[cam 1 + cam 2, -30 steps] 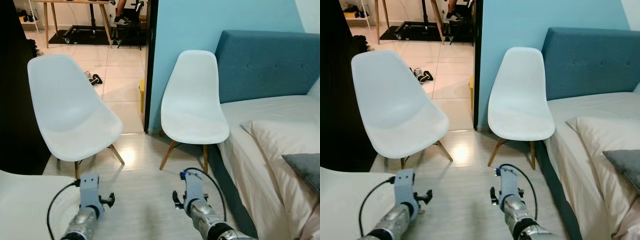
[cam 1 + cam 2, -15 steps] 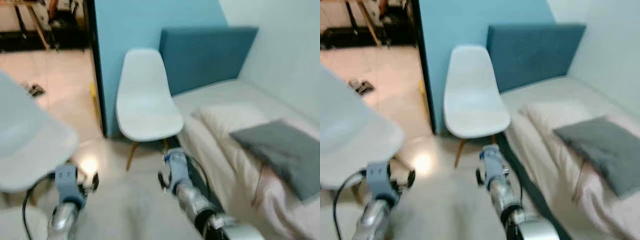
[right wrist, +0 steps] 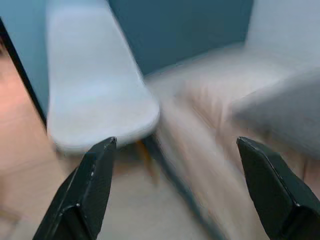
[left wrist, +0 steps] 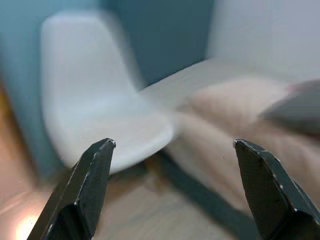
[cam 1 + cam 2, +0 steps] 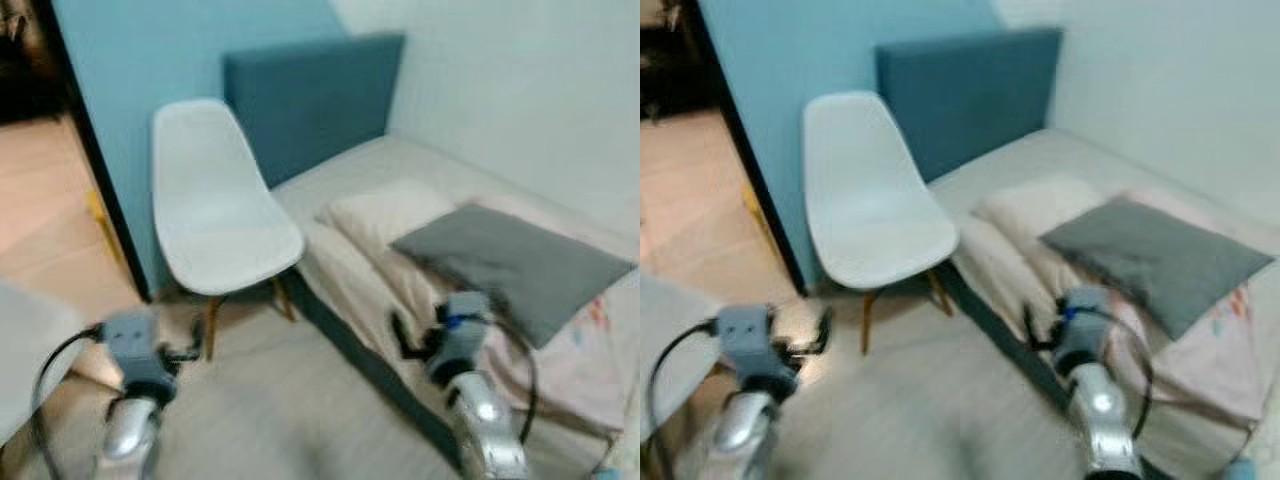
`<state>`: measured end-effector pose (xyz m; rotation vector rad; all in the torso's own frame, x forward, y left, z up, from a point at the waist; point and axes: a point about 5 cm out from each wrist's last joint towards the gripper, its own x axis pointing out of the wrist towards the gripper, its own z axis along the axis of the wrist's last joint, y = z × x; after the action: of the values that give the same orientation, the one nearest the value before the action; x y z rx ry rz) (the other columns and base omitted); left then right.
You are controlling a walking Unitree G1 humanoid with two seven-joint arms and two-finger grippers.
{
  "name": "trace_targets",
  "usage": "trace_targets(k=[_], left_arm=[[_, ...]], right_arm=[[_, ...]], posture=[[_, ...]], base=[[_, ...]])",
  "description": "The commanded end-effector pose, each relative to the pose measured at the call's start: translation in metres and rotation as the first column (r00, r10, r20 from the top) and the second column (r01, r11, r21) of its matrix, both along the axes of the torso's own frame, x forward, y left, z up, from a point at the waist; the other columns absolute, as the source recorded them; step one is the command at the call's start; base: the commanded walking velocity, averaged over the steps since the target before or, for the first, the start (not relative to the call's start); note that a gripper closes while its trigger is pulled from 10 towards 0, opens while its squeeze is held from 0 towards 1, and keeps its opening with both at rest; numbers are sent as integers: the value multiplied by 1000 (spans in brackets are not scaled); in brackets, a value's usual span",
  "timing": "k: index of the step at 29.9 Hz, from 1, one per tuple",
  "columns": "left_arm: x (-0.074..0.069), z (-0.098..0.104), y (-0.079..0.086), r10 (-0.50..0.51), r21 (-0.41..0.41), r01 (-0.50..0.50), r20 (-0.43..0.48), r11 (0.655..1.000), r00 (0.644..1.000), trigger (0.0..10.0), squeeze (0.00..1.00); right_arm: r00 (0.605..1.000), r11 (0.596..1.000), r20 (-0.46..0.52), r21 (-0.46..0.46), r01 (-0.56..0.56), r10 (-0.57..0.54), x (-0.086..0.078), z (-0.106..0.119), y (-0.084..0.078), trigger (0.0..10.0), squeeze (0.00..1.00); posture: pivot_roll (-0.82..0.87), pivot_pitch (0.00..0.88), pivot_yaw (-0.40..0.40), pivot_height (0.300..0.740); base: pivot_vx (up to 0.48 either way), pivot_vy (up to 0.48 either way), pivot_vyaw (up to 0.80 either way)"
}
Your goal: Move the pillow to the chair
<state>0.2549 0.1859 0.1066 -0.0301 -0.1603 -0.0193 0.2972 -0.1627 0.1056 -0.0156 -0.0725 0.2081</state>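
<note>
The two head views look forward and down from standing height, both blurred, taking in the white chair point(image 5: 215, 215) against the blue wall and the bed point(image 5: 1080, 160) with its grey pillow point(image 5: 1155, 255). Each wrist view looks along its own open claw from low and nearer. All four views share the chair and the bed's edge.

blurry bedroom, light blue wall point(image 5: 150, 50) on the left, pale wall point(image 5: 520, 90) far right, dark teal headboard point(image 5: 310, 100), bed point(image 5: 420, 165) along the right, light wood-look floor point(image 5: 280, 410), dark doorway edge point(image 5: 90, 170) at left
</note>
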Motion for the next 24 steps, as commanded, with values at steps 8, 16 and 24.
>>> trace_targets(k=[8, 16, 24], left_arm=[[-8, -2, 7, 53, -5, -53, -57, 999, 997, 10000, 0], [-15, -6, 9, 75, -87, -86, -122, 993, 990, 10000, 0], [-17, -6, 4, 43, -102, -56, -127, 993, 991, 10000, 0]], right_arm=[[1000, 1000, 25, -22, 8, -7, 8, 6, -4, 10000, 0], [999, 999, -46, -34, 26, -27, 10, 12, -11, 10000, 0], [997, 999, -63, -8, 33, -34, 20, 17, -14, 10000, 0]], posture=[[-35, 0, -63, 740], [-28, 0, -66, 740], [-26, 0, -84, 740]], base=[[0, 0, -800], [0, 0, -400], [336, 0, 0]])
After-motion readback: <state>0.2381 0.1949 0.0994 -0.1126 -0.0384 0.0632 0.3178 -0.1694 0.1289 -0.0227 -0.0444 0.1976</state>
